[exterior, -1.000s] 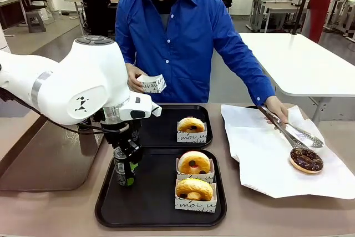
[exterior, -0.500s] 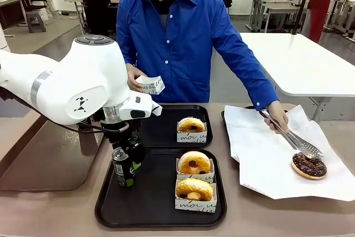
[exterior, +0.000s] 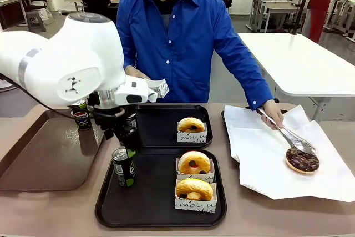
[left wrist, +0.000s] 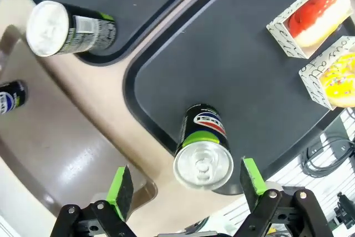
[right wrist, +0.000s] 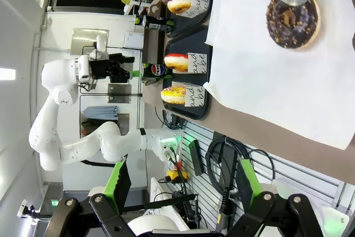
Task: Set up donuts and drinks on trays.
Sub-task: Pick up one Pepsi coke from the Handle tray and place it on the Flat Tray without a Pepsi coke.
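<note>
The near black tray (exterior: 161, 212) holds one upright can (exterior: 123, 166) at its left edge and two sleeved donuts (exterior: 194, 177). The far tray (exterior: 166, 137) has one donut (exterior: 191, 125) and a can (left wrist: 66, 26). The left end effector (left wrist: 186, 184) hangs wide open above the near can, gripping nothing; the right end effector (right wrist: 180, 178) is open and empty. Judging by this, a chocolate donut (exterior: 303, 160) on the paper (exterior: 266, 159) remains, under the person's tongs (exterior: 285, 134)

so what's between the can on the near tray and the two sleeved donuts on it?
Nothing: in the front view, bare black floor of the near tray separates the can from the two sleeved donuts.
</note>
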You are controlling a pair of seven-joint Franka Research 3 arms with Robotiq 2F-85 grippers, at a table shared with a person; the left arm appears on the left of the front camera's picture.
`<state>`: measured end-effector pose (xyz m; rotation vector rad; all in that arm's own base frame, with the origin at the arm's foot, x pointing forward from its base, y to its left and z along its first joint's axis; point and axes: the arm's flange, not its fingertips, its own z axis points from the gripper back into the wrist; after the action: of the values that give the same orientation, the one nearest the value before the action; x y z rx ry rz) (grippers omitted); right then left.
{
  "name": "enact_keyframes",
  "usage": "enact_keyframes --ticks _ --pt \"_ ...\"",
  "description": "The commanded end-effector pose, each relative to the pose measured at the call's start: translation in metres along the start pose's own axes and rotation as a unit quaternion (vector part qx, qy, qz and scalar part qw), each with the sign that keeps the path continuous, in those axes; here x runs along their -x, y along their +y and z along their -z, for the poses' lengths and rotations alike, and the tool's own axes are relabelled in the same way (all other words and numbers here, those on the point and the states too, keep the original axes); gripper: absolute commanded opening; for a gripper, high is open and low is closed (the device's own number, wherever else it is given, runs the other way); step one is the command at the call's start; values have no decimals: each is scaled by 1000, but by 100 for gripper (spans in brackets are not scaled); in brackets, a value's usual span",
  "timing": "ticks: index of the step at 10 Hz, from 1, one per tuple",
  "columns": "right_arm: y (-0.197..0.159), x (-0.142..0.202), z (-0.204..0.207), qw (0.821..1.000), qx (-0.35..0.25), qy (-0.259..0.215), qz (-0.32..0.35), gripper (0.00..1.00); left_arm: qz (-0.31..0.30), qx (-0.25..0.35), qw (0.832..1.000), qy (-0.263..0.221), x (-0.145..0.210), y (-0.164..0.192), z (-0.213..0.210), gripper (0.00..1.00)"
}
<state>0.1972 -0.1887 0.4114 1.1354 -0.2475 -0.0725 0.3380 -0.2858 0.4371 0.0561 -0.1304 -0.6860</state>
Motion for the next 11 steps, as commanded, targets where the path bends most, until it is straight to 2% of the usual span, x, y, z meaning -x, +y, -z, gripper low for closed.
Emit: enact_keyframes --ticks 1,3,6,10,11 --pt "2 -2 1 1000 -15 -9 -8 100 -39 1 999 -7 6 9 -25 100" --pt "2 -2 1 1000 -15 -9 -8 100 -87 21 996 -7 16 33 -48 100" --pt "2 -2 1 1000 -15 -9 -8 100 -130 18 991 13 43 62 -63 100" --pt "2 -2 1 1000 -15 -9 -8 100 -221 16 975 6 74 112 -48 100" --pt "2 -2 1 1000 -15 -9 -8 100 -172 17 985 16 62 98 -62 100"
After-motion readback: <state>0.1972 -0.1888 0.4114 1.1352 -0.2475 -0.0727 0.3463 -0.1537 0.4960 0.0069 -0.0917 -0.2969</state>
